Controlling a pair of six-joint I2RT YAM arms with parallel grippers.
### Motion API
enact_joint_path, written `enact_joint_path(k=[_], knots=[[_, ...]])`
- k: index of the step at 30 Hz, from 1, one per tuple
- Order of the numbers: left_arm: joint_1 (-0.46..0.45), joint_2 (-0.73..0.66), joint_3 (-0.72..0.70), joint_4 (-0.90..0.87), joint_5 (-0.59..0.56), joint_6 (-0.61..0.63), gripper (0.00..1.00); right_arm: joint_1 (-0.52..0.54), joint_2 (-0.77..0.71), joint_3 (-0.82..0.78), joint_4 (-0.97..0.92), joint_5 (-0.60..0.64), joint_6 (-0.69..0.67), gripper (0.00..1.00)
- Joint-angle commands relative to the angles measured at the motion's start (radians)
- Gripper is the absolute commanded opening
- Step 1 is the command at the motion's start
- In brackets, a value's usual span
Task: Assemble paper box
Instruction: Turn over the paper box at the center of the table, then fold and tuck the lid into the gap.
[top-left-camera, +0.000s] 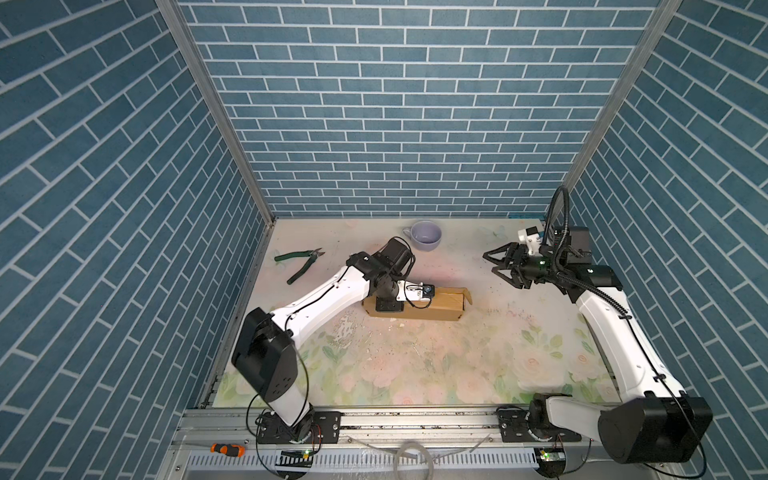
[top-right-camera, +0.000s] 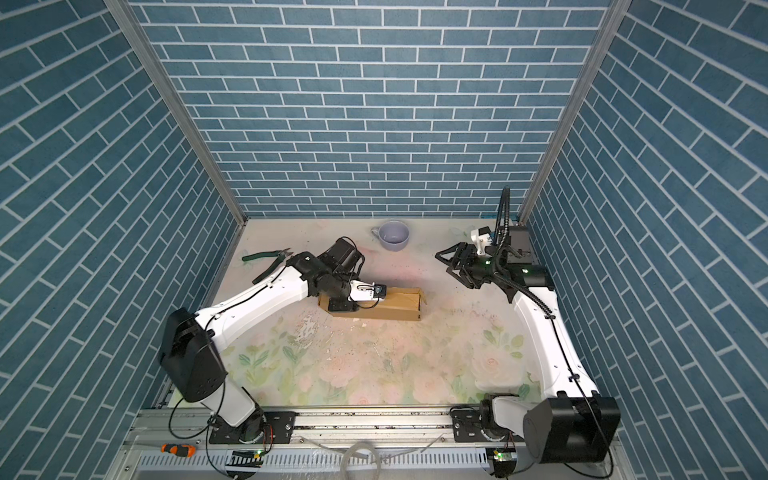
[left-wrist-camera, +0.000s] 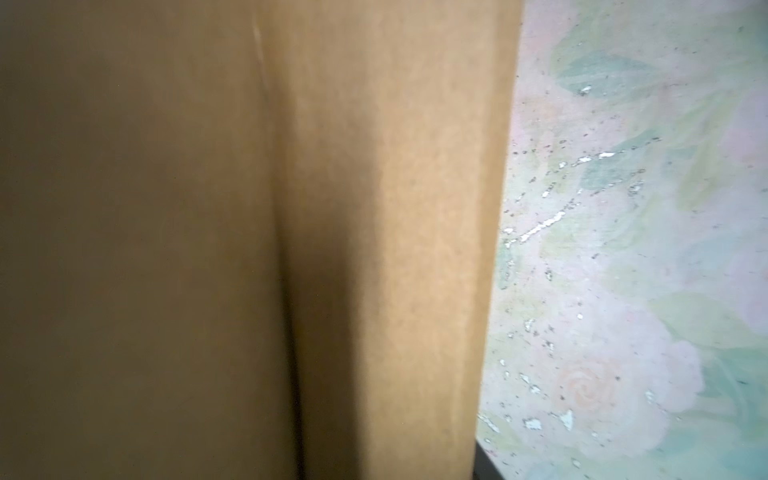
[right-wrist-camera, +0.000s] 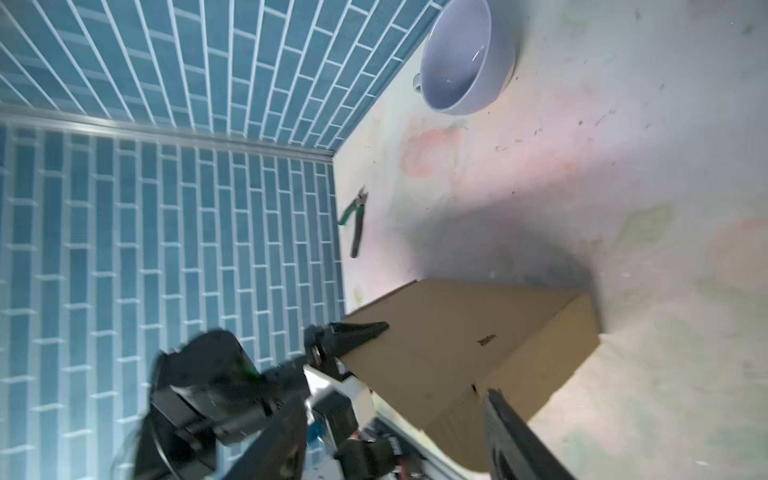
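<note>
The left gripper (top-left-camera: 388, 305) was set on the left end of the box (top-left-camera: 432, 308), probably to steady it. One finger (right-wrist-camera: 361, 330) was seen laid on the cardboard, but its partner was hidden, so whether the jaws were clenched could not be told. The box lay on the table (top-left-camera: 415, 365), a flap (top-left-camera: 467, 296) raised at its right end. The right gripper (top-left-camera: 489, 262) was held aloft, well apart, jaws spread and empty, presumably out of the way. The left wrist view was mostly filled with blurred cardboard.
</note>
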Motion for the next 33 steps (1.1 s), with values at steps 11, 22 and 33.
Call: enact_joint_path(k=[11,22,33], knots=[[0.031,0.098,0.089,-0.121,0.060,-0.052,0.60,0.205,0.041,0.102,-0.334,0.364,-0.417,0.54],[0.032,0.111,0.088,-0.096,0.054,-0.039,0.59,0.323,0.163,0.162,-0.310,0.489,-0.492,0.39],[0.035,0.110,0.093,-0.088,0.059,-0.031,0.59,0.381,0.259,0.202,-0.328,0.623,-0.535,0.24]])
